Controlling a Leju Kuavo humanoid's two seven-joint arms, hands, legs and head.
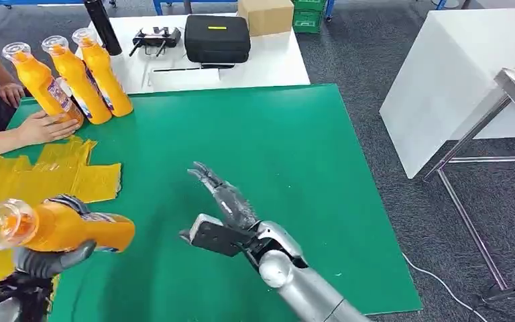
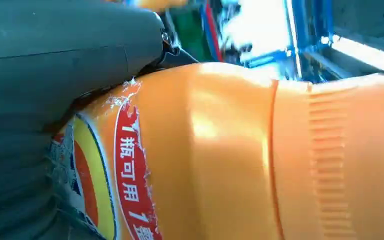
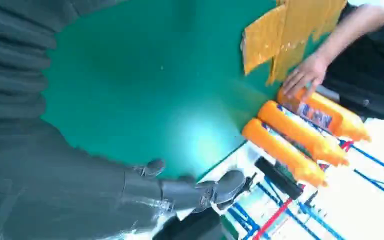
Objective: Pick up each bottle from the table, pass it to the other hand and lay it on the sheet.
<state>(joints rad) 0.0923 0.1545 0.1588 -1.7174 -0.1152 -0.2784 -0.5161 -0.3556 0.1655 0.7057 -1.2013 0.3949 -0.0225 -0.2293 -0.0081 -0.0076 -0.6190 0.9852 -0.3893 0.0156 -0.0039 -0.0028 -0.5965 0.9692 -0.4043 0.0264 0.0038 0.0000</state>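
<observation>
My left hand grips an orange bottle lying sideways, cap end toward me, high above the table's left. Up close, the left wrist view gives the bottle's body and red-yellow label under the thumb. My right hand hovers open over the middle of the green table, fingers stretched forward, nothing in it. Three more orange bottles stand upright at the far left; a person's hand rests on the leftmost one.
Behind the green table, a white table carries a black case, a black cylinder, a controller and a cardboard box. A white block and a metal table stand to the right.
</observation>
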